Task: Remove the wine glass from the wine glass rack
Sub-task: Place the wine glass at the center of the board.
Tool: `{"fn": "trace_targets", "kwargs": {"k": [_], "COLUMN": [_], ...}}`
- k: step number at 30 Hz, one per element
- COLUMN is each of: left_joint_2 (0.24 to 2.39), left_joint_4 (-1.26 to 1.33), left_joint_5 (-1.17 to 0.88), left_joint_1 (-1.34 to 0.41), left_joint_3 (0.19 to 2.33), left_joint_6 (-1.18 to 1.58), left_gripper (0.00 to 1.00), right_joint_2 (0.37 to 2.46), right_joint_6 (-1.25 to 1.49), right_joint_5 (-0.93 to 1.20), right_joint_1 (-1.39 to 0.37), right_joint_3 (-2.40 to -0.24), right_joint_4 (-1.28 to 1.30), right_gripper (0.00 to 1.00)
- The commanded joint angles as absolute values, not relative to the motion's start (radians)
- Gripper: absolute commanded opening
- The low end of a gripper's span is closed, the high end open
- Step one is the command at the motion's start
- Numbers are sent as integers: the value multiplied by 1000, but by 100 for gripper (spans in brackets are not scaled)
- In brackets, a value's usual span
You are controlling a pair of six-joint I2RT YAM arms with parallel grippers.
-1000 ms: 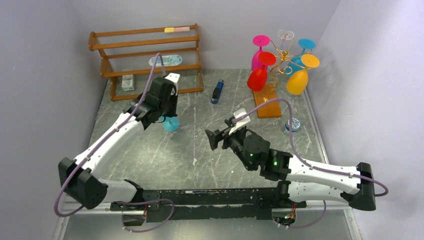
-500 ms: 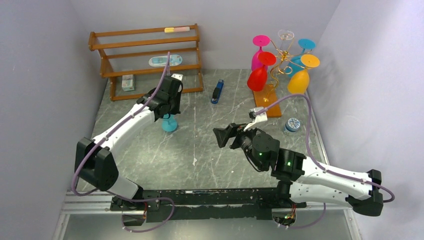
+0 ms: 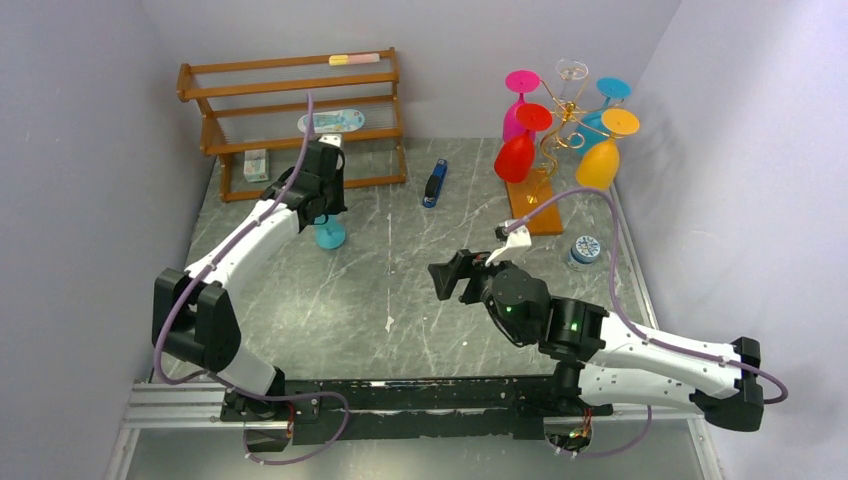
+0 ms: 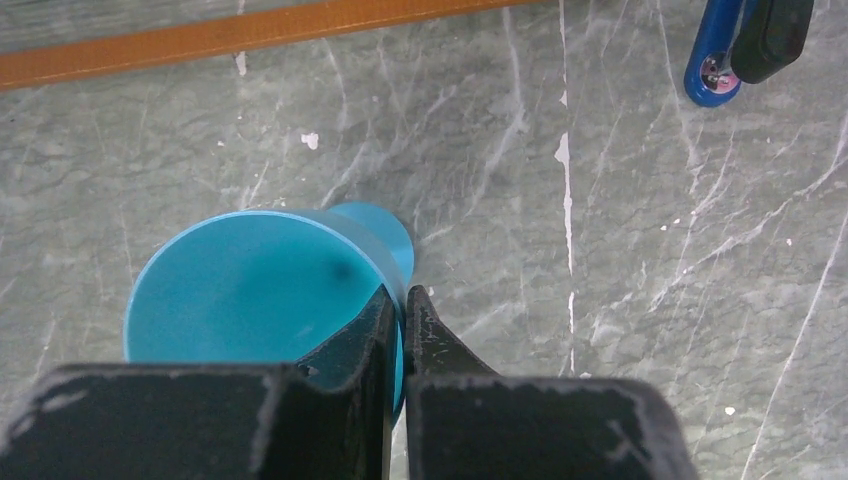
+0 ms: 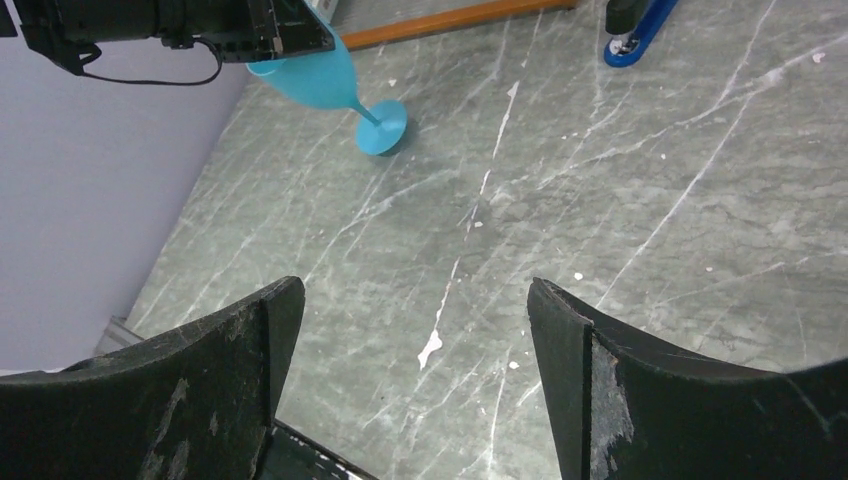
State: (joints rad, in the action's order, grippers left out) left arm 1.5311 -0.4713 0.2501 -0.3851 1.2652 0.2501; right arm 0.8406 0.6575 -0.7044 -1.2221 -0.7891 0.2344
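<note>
A teal wine glass [image 3: 330, 235] is off the rack, tilted, its foot down at the marble table left of centre. My left gripper [image 4: 402, 300] is shut on the rim of its bowl [image 4: 250, 290]; the right wrist view shows the glass [image 5: 312, 78] hanging from that gripper with the foot on the table. The wine glass rack [image 3: 560, 130], gold wire on an orange base, stands at the back right with pink, red, orange, blue and clear glasses hung upside down. My right gripper [image 3: 445, 280] hovers open over mid-table, its jaws [image 5: 415, 300] wide apart with nothing between them.
A brown slatted shelf [image 3: 290, 110] stands at the back left, just behind the left gripper. A blue stapler [image 3: 434, 184] lies between shelf and rack. A small round tin [image 3: 585, 250] sits near the rack's base. Grey walls close in on both sides.
My left arm has carried the teal glass slightly left and back toward the shelf. The right arm drifted a little right early on, then kept moving slowly, jaws staying open.
</note>
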Motion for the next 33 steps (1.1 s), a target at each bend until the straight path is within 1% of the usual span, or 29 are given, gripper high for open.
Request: {"fn": "trace_targets", "kwargs": {"k": [1, 3, 6, 8, 10, 13, 17, 24, 27, 33], "left_joint_2": [1577, 1595, 1593, 1587, 1586, 1588, 1590, 1594, 1585, 1565], "left_joint_4": [-411, -421, -396, -385, -397, -414, -428, -460, -470, -504], "left_joint_5": [224, 202, 176, 179, 183, 202, 174, 157, 154, 138], "left_joint_1": [-387, -387, -386, -387, -387, -387, -387, -386, -387, -387], "left_joint_3": [1252, 1256, 1234, 1222, 1227, 1237, 1257, 1295, 1306, 1347], "left_joint_6": [240, 253, 259, 253, 249, 243, 229, 217, 211, 205], "left_gripper": [8, 9, 15, 30, 41, 47, 60, 72, 75, 77], "right_joint_2": [862, 873, 890, 903, 916, 938, 964, 968, 968, 982], "right_joint_6": [688, 661, 585, 538, 500, 473, 497, 535, 548, 595], "right_joint_5": [-735, -729, -732, -731, -702, -596, -466, -299, -220, -53], "right_joint_1": [-1214, -1208, -1195, -1172, -1140, -1058, -941, -825, -777, -683], "right_joint_3": [-810, -817, -847, -877, -900, -910, -918, -902, -896, -882], "right_joint_4": [264, 265, 278, 296, 305, 302, 321, 307, 298, 255], "right_gripper": [86, 86, 86, 87, 87, 88, 88, 88, 88, 89]}}
